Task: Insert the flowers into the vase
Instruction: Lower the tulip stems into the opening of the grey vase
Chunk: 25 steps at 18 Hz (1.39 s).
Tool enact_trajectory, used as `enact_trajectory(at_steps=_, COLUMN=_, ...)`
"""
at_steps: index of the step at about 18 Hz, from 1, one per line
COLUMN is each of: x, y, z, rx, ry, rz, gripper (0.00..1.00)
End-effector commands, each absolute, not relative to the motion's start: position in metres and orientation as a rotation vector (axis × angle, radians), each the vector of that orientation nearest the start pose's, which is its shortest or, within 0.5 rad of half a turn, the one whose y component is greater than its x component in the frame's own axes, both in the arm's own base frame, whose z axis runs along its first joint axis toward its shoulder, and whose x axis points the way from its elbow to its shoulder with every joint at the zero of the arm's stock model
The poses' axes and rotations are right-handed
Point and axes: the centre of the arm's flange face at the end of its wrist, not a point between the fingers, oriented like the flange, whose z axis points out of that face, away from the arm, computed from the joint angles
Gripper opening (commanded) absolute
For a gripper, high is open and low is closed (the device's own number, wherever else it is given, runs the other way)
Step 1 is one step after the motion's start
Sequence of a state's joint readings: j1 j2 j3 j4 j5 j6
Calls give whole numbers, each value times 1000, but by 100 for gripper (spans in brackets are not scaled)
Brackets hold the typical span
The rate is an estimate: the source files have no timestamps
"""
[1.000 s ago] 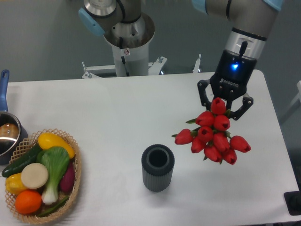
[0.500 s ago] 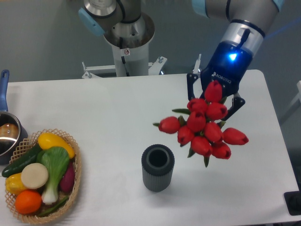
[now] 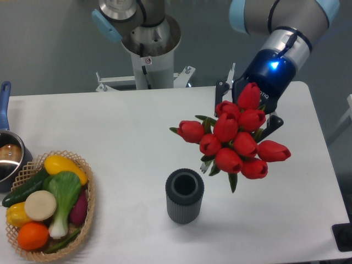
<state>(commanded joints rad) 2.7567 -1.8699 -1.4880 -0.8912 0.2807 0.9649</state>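
at the far left edge of the counter sits a metal pot with a blue handle, and just beside it a wicker basket heaped with toy vegetables; none of that belongs to my job. moving right, near the middle front of the counter, the vase stands upright, dark and ribbed, its round mouth showing nothing inside. so the inserting is not yet done.

further right and higher up, the flowers hang in the air, a tight cluster of red buds with a few green leaf tips poking out below and to the left. my gripper is clenched on the bunch from behind, though the buds cover most of my fingers, so i judge the grasp from how the bunch hangs off my wrist. the bunch is apart from the vase, up and to its right, with the stems mostly hidden.

as i read it, the pickup is finished. what is left: bring the stems over the mouth, get them pointing down, lower them in, then let go. the heads spread wider than the mouth, so only the stems will fit.
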Motion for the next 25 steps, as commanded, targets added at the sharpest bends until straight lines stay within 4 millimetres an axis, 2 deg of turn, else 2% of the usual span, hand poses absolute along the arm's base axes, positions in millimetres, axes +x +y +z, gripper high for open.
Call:
enact_trajectory(at_steps=7, x=-473, y=461, z=487, rx=-1828, ry=147, rz=-298, gripper=0)
enact_trajectory(at_steps=10, x=-478, y=465, z=476, rx=-1827, ry=153, rz=-296, gripper=0)
enact_trajectory(at_steps=16, x=-474, y=469, z=467, rx=-1836, ry=151, rz=-307, gripper=0)
enact_trajectory(at_steps=25, x=-465, y=470, z=437, rx=-1863, ry=122, rz=-352, gripper=0)
